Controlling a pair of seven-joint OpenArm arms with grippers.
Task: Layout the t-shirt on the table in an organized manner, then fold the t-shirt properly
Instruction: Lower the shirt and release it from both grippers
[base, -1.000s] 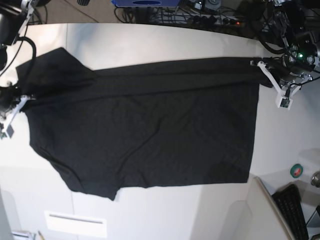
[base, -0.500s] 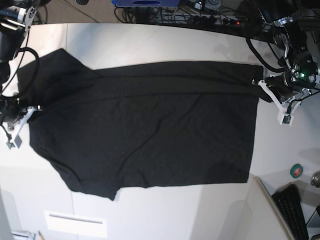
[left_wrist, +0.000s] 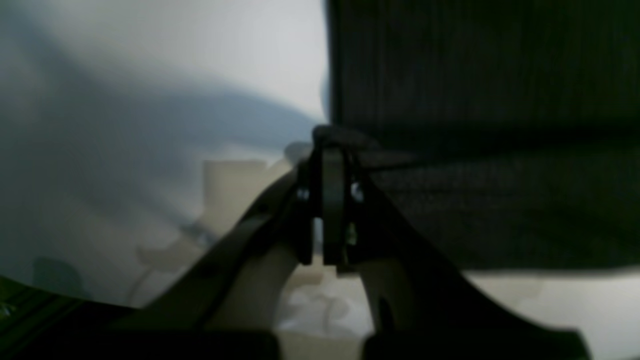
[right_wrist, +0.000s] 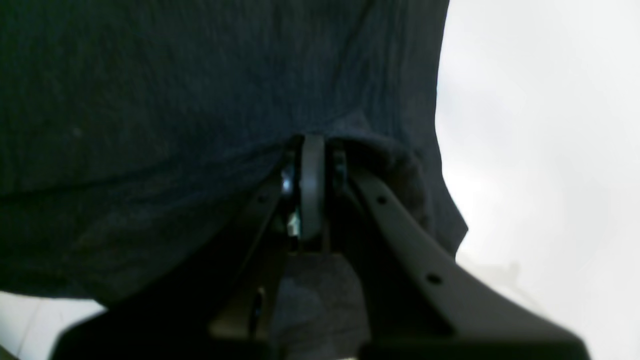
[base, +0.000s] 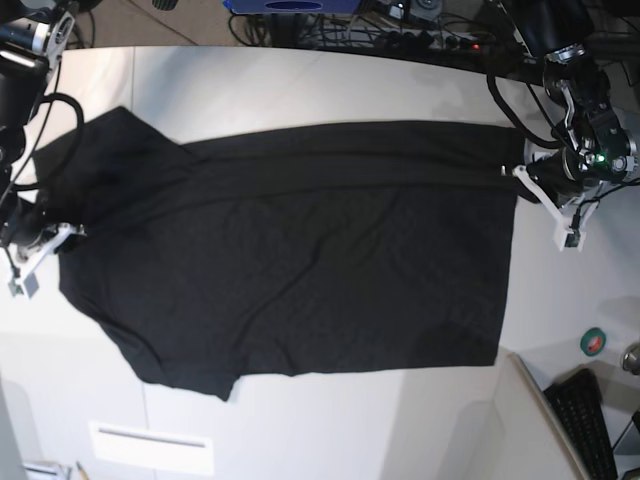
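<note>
In the left wrist view, the left gripper (left_wrist: 327, 165) was seen clamped tight on a bunched corner of the t-shirt (left_wrist: 490, 150), above the table (left_wrist: 165, 65). In the right wrist view, the right gripper (right_wrist: 312, 155) was likewise pinched closed on a fold of black cloth. In the base view, the t-shirt was spread flat across the table, held at opposite edges by both grippers.

Robotics lab, cable tangle (base: 400, 30) behind white table (base: 300, 80), keyboard (base: 590, 420)
</note>
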